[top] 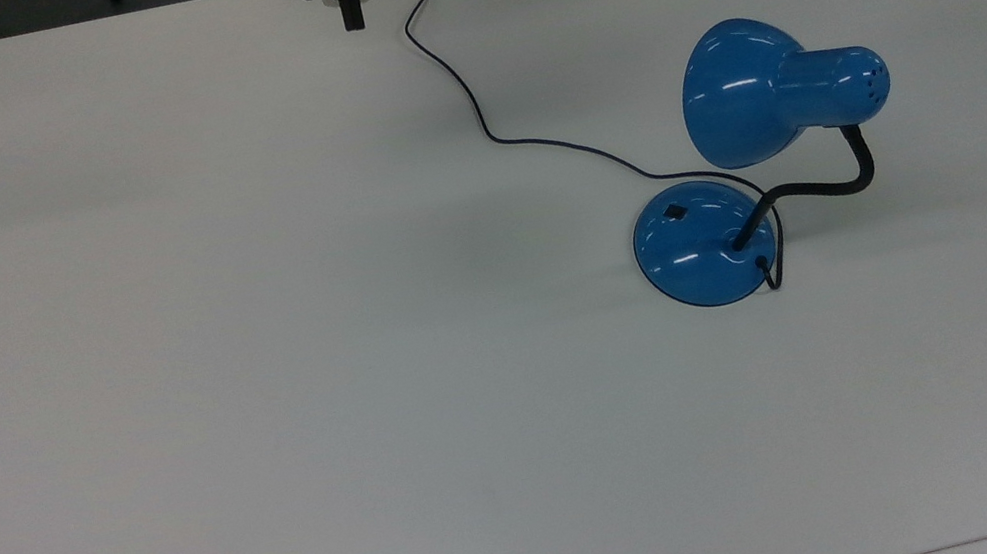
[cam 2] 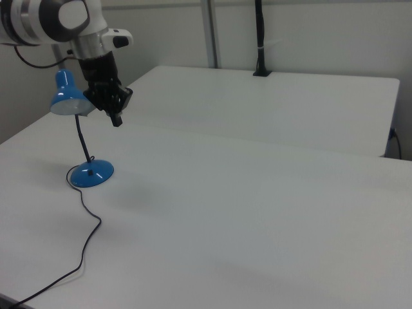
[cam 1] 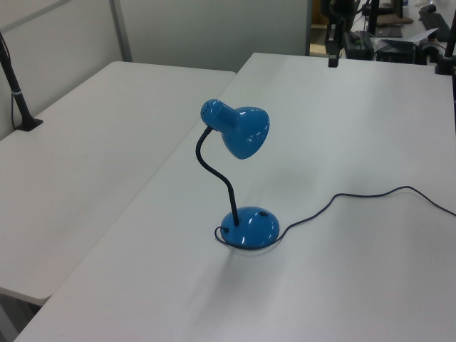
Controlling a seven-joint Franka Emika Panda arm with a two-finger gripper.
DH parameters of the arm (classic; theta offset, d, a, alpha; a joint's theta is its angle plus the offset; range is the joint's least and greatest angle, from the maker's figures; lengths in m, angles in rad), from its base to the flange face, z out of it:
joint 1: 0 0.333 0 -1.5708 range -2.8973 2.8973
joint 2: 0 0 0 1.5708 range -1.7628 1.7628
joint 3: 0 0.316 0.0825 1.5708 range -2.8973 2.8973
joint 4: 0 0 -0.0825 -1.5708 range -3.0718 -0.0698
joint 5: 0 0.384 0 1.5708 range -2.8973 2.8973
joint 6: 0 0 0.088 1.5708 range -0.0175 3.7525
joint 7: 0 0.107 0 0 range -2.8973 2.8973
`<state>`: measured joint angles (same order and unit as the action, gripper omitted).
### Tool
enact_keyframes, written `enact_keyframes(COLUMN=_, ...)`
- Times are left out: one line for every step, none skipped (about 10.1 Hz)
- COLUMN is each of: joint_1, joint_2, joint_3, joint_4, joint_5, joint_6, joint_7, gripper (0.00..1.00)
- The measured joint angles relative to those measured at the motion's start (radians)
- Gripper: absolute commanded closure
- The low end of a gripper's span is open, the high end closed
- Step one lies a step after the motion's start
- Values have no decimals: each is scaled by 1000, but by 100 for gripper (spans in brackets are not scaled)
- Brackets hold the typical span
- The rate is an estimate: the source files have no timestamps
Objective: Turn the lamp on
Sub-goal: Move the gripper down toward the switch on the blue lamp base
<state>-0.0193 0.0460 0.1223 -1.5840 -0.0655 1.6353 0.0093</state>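
The jaws hang above the far edge of the white tabletop in the top view, pointing down, with the two fingers pressed together into a single dark tip and nothing between them. In the left view the jaws show as one narrow black bar at the top of the picture, and in the right view the jaws sit at the end of the white arm, off the tabletop.

The lamp stands well apart from the jaws, down and toward the top view's right of them. Its round blue base rests flat on the tabletop, with the small black switch on the part of the dome that faces the jaws. The black gooseneck rises from the base and curves up to the blue shade. In the left view the lamp stands upright with its shade tilted downward.

The thin black cord leaves the base, loops beside it, and snakes across the tabletop to the far edge, passing just beside the jaws on the top view's right.
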Motion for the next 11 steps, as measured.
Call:
enact_keyframes(joint_1=19, joint_2=6, joint_3=4, joint_4=-14, joint_5=13, joint_6=48, joint_7=-10, gripper=100)
enact_keyframes(joint_1=63, joint_2=10, joint_3=7, joint_4=-45, joint_5=16, joint_6=113, joint_7=-11, gripper=100)
enact_keyframes(joint_1=113, joint_2=13, joint_3=10, joint_4=-82, joint_5=16, joint_6=172, joint_7=-11, gripper=100)
enact_keyframes(joint_1=158, joint_2=15, joint_3=11, joint_4=-126, joint_5=16, joint_6=241, joint_7=-11, gripper=100)
enact_keyframes(joint_1=190, joint_2=18, joint_3=12, joint_4=-175, joint_5=16, joint_6=313, joint_7=-23, gripper=100)
enact_keyframes(joint_1=207, joint_2=26, joint_3=12, joint_4=-224, joint_5=16, joint_6=388, joint_7=-32, gripper=100)
enact_keyframes(joint_1=217, joint_2=39, joint_3=12, joint_4=-275, joint_5=16, joint_6=468, joint_7=-40, gripper=100)
enact_keyframes(joint_1=223, joint_2=56, joint_3=12, joint_4=-320, joint_5=16, joint_6=542, joint_7=-64, gripper=100)
enact_keyframes(joint_1=225, joint_2=71, joint_3=12, joint_4=-353, joint_5=16, joint_6=590, joint_7=-109, gripper=100)
enact_keyframes(joint_1=231, joint_2=87, joint_3=12, joint_4=-371, joint_5=16, joint_6=617, joint_7=-145, gripper=100)
enact_keyframes(joint_1=243, joint_2=108, joint_3=13, joint_4=-377, joint_5=16, joint_6=650, joint_7=-169, gripper=100)
